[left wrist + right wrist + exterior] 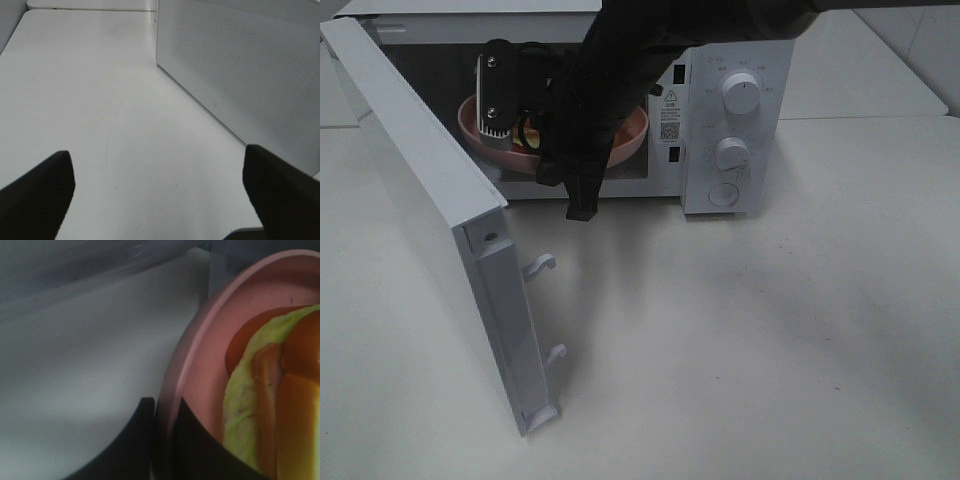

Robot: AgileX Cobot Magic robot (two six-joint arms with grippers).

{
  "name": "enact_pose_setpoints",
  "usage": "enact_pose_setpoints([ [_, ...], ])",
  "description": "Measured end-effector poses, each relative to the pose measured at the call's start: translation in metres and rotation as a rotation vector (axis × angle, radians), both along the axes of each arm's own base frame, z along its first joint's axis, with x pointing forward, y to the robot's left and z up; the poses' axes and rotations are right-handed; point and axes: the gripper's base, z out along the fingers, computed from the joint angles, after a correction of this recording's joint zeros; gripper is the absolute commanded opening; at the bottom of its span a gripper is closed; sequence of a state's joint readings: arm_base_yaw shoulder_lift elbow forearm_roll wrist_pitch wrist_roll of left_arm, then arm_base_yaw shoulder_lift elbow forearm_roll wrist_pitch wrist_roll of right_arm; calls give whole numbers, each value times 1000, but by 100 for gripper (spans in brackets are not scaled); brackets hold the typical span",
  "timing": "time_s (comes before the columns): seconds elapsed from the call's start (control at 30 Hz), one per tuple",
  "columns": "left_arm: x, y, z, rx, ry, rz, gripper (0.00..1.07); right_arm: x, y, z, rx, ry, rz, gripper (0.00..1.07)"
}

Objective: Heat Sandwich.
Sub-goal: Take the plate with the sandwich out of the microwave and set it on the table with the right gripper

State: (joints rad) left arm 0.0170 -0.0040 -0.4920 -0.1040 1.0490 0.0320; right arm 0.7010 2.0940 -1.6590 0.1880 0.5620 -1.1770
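Sandwich (270, 405) of tan-crusted bread with pale green filling sits on the round pink plate (200, 365) inside the white microwave (740, 120); right pincer (162, 440) clamps the plate's rim, left pincer (160, 195) gapes wide

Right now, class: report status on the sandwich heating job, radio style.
Right gripper shut on pink plate rim, inside microwave. Left gripper open, idle. Sandwich on plate. Door open, nothing blocking.

Right arm (605, 90) reaches forward and down, its gripper (162, 440) pinched nearly shut; left gripper (157, 192) jaws spread wide.
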Motion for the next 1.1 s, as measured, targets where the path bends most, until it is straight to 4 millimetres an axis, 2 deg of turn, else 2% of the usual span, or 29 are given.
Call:
enact_pose_setpoints([
  [0.3, 0, 0, 0, 0, 0, 0, 84, -25, -9, 4, 5, -57, 40, 0],
  [0.7, 0, 0, 0, 0, 0, 0, 84, -64, -34, 10, -28, -136, 143, 0],
  [1.1, 0, 0, 0, 0, 0, 0, 84, -103, -55, 13, -54, -128, 200, 0],
])
